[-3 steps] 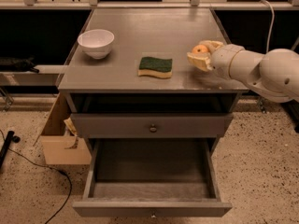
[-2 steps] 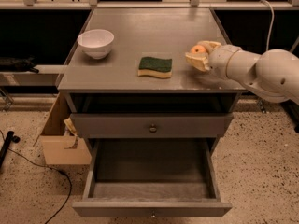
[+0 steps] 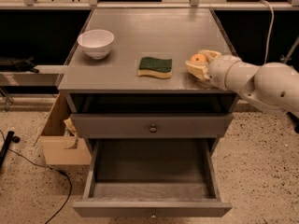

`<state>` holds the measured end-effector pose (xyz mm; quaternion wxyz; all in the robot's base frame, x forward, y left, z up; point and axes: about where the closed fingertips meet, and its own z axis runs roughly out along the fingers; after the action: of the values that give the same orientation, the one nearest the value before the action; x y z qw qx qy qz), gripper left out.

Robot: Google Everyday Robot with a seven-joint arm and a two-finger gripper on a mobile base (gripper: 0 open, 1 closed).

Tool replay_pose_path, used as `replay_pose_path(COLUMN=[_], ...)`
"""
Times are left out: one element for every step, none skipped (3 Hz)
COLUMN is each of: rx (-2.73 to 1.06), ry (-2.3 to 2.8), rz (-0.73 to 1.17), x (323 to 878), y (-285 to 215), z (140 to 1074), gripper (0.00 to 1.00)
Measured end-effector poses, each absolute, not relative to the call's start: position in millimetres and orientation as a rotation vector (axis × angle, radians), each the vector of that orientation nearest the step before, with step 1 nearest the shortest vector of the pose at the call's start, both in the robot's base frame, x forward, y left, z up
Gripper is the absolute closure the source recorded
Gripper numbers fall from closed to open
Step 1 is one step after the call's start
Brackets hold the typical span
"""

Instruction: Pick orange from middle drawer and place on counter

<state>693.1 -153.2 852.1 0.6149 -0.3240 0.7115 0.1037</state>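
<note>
The orange [image 3: 199,58] is at the right edge of the counter [image 3: 154,29], held between the pale fingers of my gripper [image 3: 201,61]. The gripper is shut on the fruit and sits low, at or just above the counter top. My white arm [image 3: 261,80] comes in from the right. Below, the middle drawer [image 3: 152,208] is pulled far out, and its dark inside holds nothing I can see.
A white bowl [image 3: 96,42] stands at the counter's left. A green-and-yellow sponge [image 3: 155,66] lies just left of the gripper. A closed drawer front with a metal knob [image 3: 153,128] sits above the pulled-out one. A cardboard box [image 3: 60,143] and a black cable [image 3: 42,169] are on the floor at the left.
The gripper with the orange has shifted slightly left and sunk a little toward the counter top. Nothing else has moved.
</note>
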Motion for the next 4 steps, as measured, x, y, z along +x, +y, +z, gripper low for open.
replay_pose_path(rx=[-0.719,-0.719,-0.719,-0.719], ry=[1.678,1.678,1.678,1.678], rz=[0.228,0.228,0.228,0.228], x=[677.0,677.0,677.0,677.0], y=[-163.4,-163.3,-163.3,-163.2], z=[834.0,834.0,834.0,834.0], gripper=[1.0,1.0,0.88,0.64])
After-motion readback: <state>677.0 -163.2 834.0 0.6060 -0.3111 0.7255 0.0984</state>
